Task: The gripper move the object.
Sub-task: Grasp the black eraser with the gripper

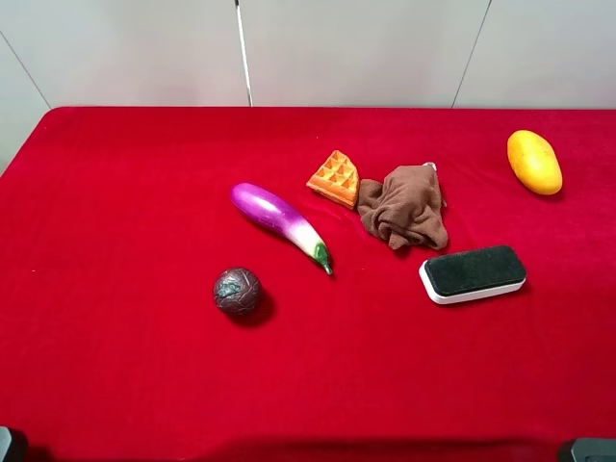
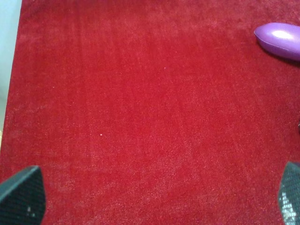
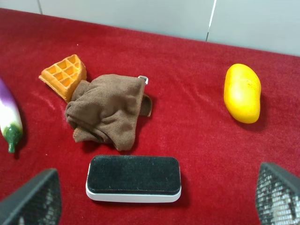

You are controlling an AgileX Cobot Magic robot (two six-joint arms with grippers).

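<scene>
The eraser (image 1: pixel 474 273), a white base with a black felt top, lies flat on the red cloth at the right of the table. In the right wrist view the eraser (image 3: pixel 133 178) lies crosswise just ahead of my right gripper (image 3: pixel 154 202). That gripper is open and empty, its black fingers (image 3: pixel 33 199) wide apart on either side. My left gripper (image 2: pixel 154 199) is open and empty over bare red cloth, far from the eraser. In the exterior view only a bit of each claw shows.
A brown rag (image 1: pixel 404 205) lies just behind the eraser, with a waffle piece (image 1: pixel 334 179) beside it. A purple eggplant (image 1: pixel 279 217) and a dark ball (image 1: pixel 237 291) sit mid-table. A yellow mango (image 1: pixel 534 162) is at the far right.
</scene>
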